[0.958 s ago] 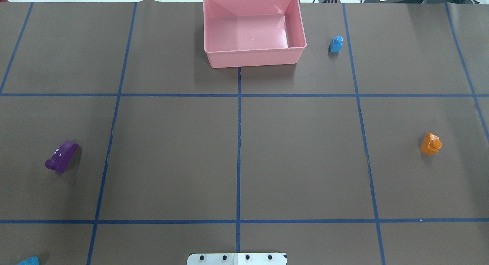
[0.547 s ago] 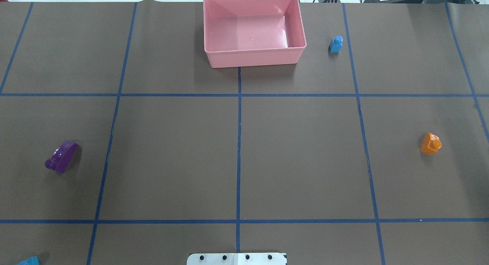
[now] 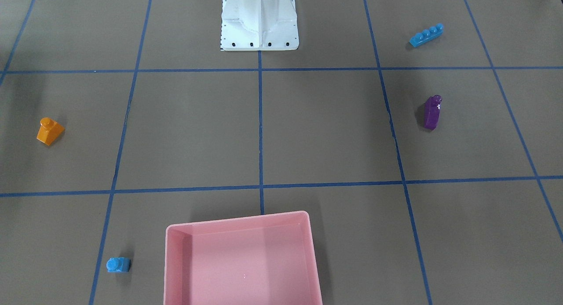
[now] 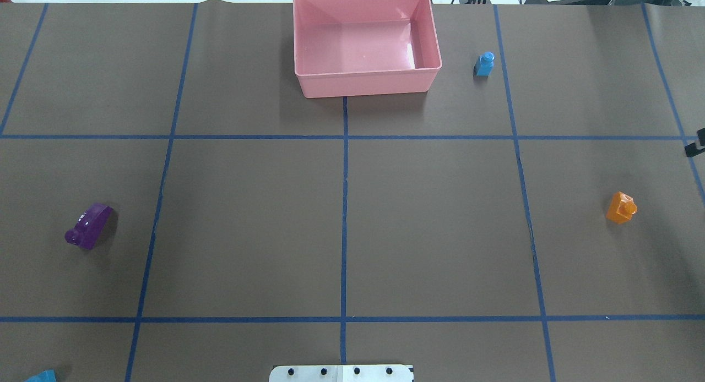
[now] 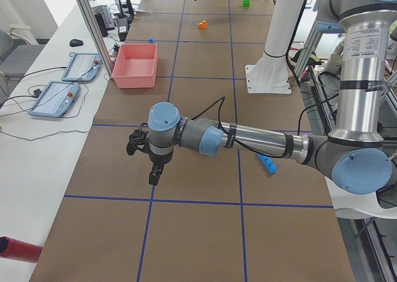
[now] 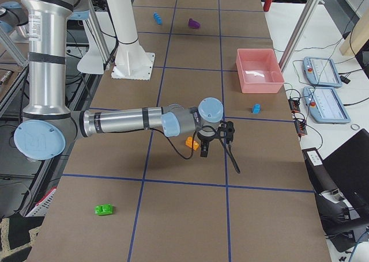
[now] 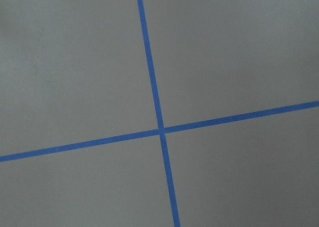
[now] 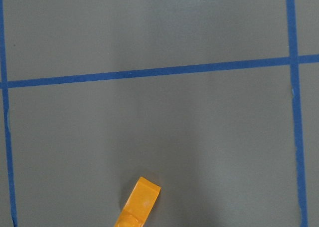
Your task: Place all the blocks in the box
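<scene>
The pink box (image 4: 363, 83) stands empty at the table's far middle; it also shows in the front view (image 3: 237, 219). The small blue brick (image 4: 484, 64) is just right of it. The orange brick (image 4: 621, 207) lies at the right, and shows in the right wrist view (image 8: 139, 202). The purple brick (image 4: 88, 225) lies at the left. The long blue brick (image 3: 425, 35) lies near the robot's left. The green brick (image 6: 104, 209) lies far off on the robot's right. My right gripper (image 6: 203, 150) hovers beside the orange brick; only a tip shows overhead (image 4: 695, 142). My left gripper (image 5: 152, 175) hovers over bare table. I cannot tell whether either is open.
The white robot pedestal (image 3: 259, 23) stands at the near middle edge. Blue tape lines (image 4: 344, 206) grid the brown table. Teach pendants (image 5: 56, 99) lie on a side table beyond the box. A red cylinder (image 5: 18, 248) lies at the table's left end.
A black tip of my right gripper has come into the overhead view at its right edge. The bricks and the box have not moved.
</scene>
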Controlling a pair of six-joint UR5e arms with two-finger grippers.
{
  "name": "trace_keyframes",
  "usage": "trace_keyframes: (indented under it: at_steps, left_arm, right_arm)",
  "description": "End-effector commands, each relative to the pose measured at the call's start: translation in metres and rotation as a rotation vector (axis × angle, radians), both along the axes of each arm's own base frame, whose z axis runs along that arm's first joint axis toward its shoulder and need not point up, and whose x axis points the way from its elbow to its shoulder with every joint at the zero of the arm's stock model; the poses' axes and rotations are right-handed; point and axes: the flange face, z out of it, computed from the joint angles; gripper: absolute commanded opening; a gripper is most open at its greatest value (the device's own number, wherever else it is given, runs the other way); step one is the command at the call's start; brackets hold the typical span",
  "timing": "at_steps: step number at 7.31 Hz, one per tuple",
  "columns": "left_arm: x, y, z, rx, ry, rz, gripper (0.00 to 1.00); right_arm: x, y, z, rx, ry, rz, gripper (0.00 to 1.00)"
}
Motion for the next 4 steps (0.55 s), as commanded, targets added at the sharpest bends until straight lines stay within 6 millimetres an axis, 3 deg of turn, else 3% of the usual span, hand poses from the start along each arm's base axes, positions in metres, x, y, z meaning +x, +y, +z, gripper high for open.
trace_keyframes:
  at_steps: [1,2,3,4]
  left_arm:
    - [0.000,0.000,-0.005,0.026,0.002,-0.003,1.00]
    - [0.000,-0.001,-0.008,0.051,0.003,-0.004,1.00]
    - [0.000,-0.002,-0.009,0.056,0.004,-0.004,1.00]
    - [0.000,-0.003,-0.010,0.057,0.004,-0.004,1.00]
  right_arm:
    - [-0.079,0.006,-0.007,-0.034,0.088,0.079,0.99]
    - [-0.118,0.009,-0.009,-0.076,0.103,0.083,0.99]
    - [-0.147,0.003,-0.002,-0.114,0.128,0.087,0.99]
    - [-0.168,0.012,0.015,-0.133,0.156,0.047,1.00]
